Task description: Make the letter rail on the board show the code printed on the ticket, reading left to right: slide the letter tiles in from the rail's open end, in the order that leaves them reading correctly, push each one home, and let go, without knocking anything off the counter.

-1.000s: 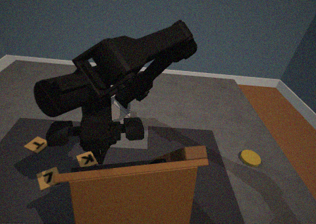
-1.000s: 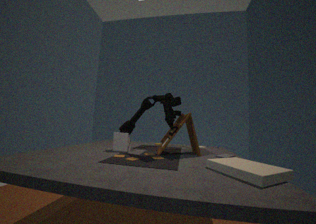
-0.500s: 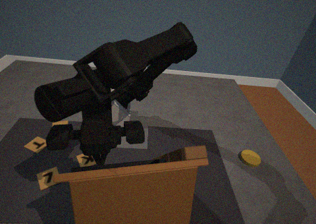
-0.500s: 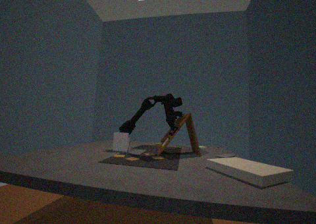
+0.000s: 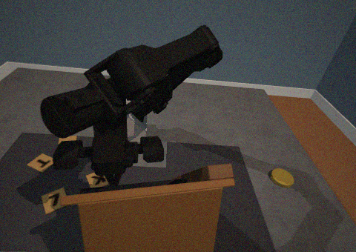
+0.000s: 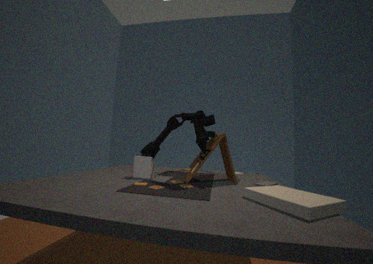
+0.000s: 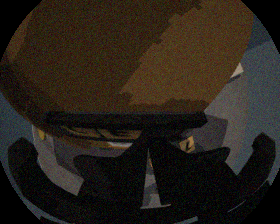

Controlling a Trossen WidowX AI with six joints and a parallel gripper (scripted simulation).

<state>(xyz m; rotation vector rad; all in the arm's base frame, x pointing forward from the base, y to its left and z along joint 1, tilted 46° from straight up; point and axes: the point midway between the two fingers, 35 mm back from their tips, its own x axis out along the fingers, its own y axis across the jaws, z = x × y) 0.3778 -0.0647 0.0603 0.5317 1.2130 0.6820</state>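
The wooden board (image 5: 150,219) (image 6: 229,163) (image 7: 186,65) stands as a tilted easel. Its letter rail (image 7: 126,119) shows edge-on in the wrist view, with partly hidden letter shapes behind it. A pale strip (image 7: 120,145) shows below; its print is unreadable. My gripper (image 5: 115,180) (image 6: 205,150) (image 7: 147,132) is shut and empty, its tips low at the board's sloped front, by the rail. Contact cannot be told. Loose tiles lie on the mat: a T tile (image 5: 41,163), a K tile (image 5: 96,180), a tile like an L or 7 (image 5: 53,201), and one partly hidden tile (image 5: 67,139).
The dark mat (image 5: 206,156) (image 6: 162,192) lies under the tiles and board. A yellow disc (image 5: 282,178) lies on the counter beside the mat. A large pale box (image 6: 294,198) lies behind the board. A white block (image 6: 142,167) stands by the arm's base.
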